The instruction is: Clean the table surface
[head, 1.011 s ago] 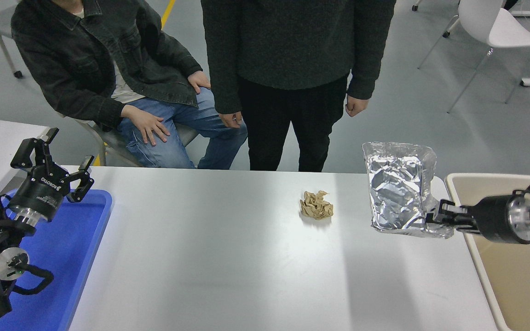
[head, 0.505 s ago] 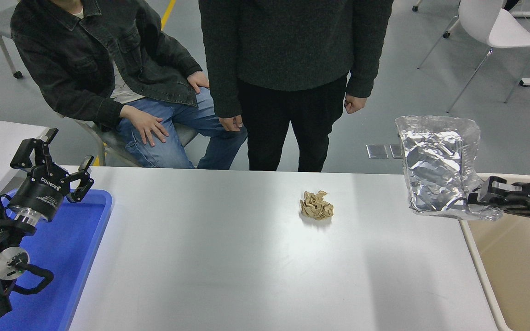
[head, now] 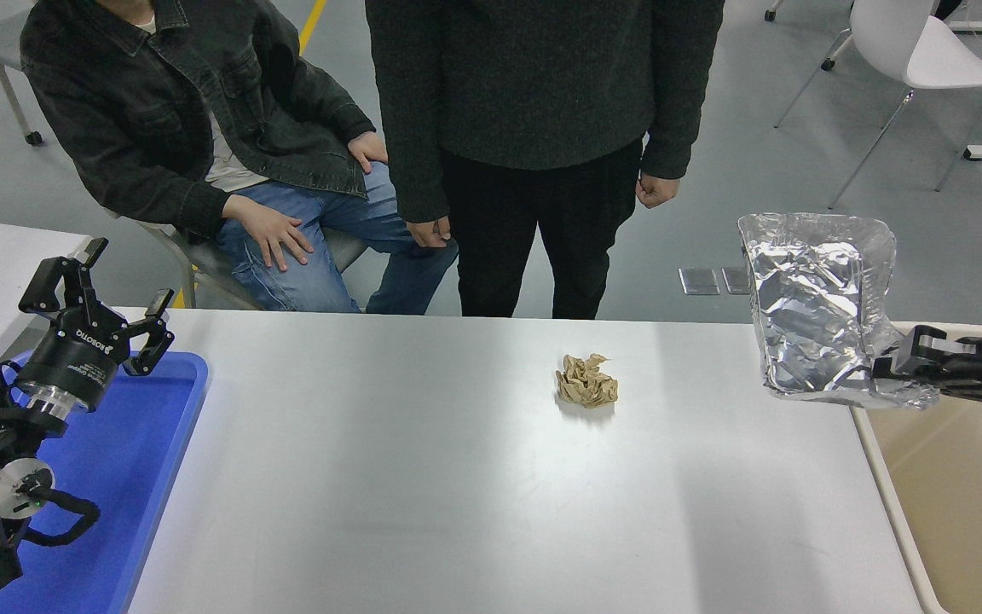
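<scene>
Table surface (head: 423,477): white, glossy, fills the middle of the view; taken as landmark.
Paper wad (head: 586,380): crumpled brown, lies on the table surface, right of its centre, toward the far edge.
Right gripper (head: 898,368): comes in over the table's right edge; jaws pinch the lower right corner of the foil bag.
Foil bag (head: 815,303): silver, crinkled, held upright in the air above the table's far right corner, clear of the surface.
Beige bin (head: 960,503): just beside the table's right edge; the part in view holds nothing.
Blue tray (head: 150,477): at the table's left end; nothing lies in the part not hidden by the arm.
Left gripper (head: 99,294): above the tray's far end, jaws spread, holding nothing.
Far side of table: one person (head: 201,145) seated, another person (head: 534,128) standing.
</scene>
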Controlling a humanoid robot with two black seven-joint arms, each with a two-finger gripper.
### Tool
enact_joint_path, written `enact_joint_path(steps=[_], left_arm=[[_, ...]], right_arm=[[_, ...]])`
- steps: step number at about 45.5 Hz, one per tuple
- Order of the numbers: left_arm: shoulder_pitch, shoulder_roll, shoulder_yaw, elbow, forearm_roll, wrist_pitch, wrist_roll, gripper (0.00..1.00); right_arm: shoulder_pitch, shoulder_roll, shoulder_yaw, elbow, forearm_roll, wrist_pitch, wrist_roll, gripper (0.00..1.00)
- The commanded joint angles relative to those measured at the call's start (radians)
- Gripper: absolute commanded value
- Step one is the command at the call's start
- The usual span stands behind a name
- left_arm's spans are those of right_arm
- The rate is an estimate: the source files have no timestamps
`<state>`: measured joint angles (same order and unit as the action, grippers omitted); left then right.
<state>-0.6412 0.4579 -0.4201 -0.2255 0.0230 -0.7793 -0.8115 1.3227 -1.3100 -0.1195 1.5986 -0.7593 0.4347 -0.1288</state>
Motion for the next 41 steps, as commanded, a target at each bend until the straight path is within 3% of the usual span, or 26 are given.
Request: enact_joint_path(steps=[1,12,30,41], left_arm=[[0.0,-0.001,0.0,0.0,0.0,0.0,0.0,1.0],[0.0,0.001,0.0,0.0,0.0,0.0,0.0,1.0],[0.0,0.001,0.0,0.0,0.0,0.0,0.0,1.0],[0.0,0.001,0.0,0.0,0.0,0.0,0.0,1.0]], right_arm=[[0.006,-0.011,0.003,-0.022,0.003,-0.008,0.0,0.0],[0.013,-0.028,0.008,-0.109,0.044,-0.065,0.0,0.0],[-0.075,0.001,-0.042,-0.308,0.041,-0.273,0.0,0.0],[-0.24,0.176,-0.042,-0.557,0.041,-0.438,0.006,0.0]])
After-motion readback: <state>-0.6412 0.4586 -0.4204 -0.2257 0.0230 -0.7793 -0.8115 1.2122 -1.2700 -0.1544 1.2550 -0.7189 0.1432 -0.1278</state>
